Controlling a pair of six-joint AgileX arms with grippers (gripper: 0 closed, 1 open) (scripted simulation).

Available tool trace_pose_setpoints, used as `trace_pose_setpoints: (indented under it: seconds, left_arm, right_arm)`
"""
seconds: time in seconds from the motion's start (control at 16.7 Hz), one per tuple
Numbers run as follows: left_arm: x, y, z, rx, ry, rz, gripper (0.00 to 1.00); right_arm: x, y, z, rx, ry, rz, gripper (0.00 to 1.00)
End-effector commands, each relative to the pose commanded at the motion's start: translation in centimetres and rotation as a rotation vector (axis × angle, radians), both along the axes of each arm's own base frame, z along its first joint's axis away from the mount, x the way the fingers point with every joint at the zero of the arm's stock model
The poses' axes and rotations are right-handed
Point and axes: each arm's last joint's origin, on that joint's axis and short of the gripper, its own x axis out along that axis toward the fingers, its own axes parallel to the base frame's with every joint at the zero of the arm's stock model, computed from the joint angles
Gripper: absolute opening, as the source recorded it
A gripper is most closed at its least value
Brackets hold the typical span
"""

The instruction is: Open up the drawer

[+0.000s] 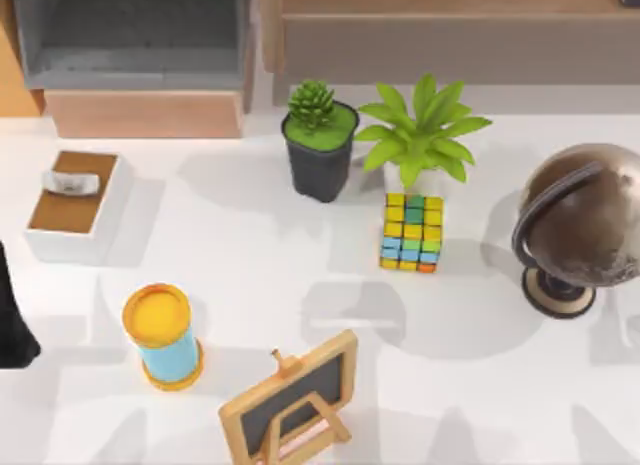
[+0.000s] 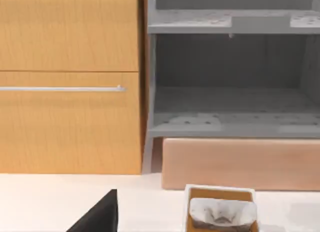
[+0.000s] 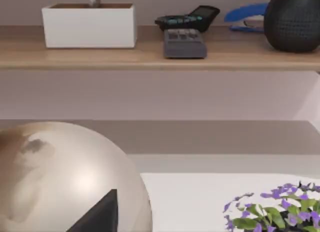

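The drawer [image 2: 70,122] sits at the table's [image 1: 480,385] back left corner, orange-tan front (silver bar handle) beside the wide grey open shelf unit; we cannot tell our left tool's [image 2: 102,214] state

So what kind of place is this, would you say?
Probably a rendered home office or study desk: a globe, a small chalkboard, and a shelf with a calculator and stapler.
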Motion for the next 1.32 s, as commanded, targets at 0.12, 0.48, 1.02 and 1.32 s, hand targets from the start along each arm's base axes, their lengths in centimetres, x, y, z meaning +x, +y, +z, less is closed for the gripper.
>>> trace_pose_setpoints:
  seconds: [0.12,0.48,1.02,1.32]
  left_arm:
    - [0.0,0.0,0.0,0.0,-0.001,0.0,1.0]
    - [1.1,-1.7,3.0,-0.002,-0.03,-0.004,1.0]
    - [5.6,-10.3,6.5,0.007,0.006,-0.007,1.0]
    - [6.1,-13.7,6.7,0.0,0.0,0.0,1.0]
  right_arm:
    - [0.0,0.0,0.0,0.0,0.0,0.0,1.0]
    - [0.0,0.0,0.0,0.0,0.0,0.0,1.0]
    - [0.0,0.0,0.0,0.0,0.0,0.0,1.0]
    - [0.0,0.0,0.0,0.0,0.0,0.0,1.0]
